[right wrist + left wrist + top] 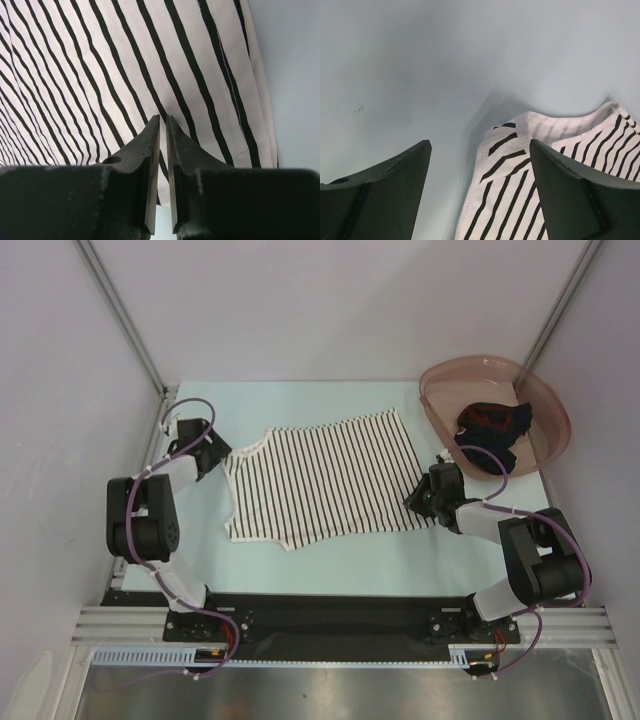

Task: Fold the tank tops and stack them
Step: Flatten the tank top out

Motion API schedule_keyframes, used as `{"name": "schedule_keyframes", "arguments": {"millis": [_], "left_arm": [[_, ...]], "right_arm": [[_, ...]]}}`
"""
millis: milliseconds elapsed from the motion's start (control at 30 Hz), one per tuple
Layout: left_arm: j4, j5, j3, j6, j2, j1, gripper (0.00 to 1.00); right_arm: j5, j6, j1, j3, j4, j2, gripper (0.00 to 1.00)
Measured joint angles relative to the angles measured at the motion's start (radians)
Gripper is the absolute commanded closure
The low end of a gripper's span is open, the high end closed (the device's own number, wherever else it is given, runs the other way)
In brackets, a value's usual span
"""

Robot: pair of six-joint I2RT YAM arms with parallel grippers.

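Note:
The white tank top with thin black stripes [320,475] lies spread flat on the pale table, with its straps to the left and its hem to the right. My left gripper [218,456] is open at the upper left strap. In the left wrist view the strap corner [510,150] lies between the spread fingers of the gripper [480,145]. My right gripper [415,498] is at the hem's lower right corner. In the right wrist view it [162,117] is shut to a thin gap over the striped cloth [100,60], with nothing held. The dark navy and red tank top [492,430] lies bunched in the basin.
The pink translucent basin [555,405] stands at the back right, close behind the right arm. Metal frame posts [120,310] run up both back corners. The arm bases and a black rail [330,615] lie along the near edge.

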Motion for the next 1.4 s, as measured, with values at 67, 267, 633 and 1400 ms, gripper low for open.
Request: {"name": "schedule_keyframes", "arguments": {"millis": [67,267,633,1400], "left_arm": [[0.003,-0.016,-0.013,-0.002,-0.021,0.000,0.17],[0.016,-0.044,-0.038,0.012,-0.082,-0.014,0.41],[0.007,0.048,-0.024,0.047,-0.097,-0.140,0.83],[-0.038,0.098,0.181,0.000,0.183,0.023,1.00]], "right_arm": [[0.000,0.000,0.000,0.000,0.000,0.000,0.85],[0.000,0.000,-0.001,0.000,0.000,0.000,0.86],[0.000,0.007,-0.002,0.002,-0.001,0.002,0.87],[-0.001,0.007,-0.002,0.013,-0.001,0.016,0.88]]}}
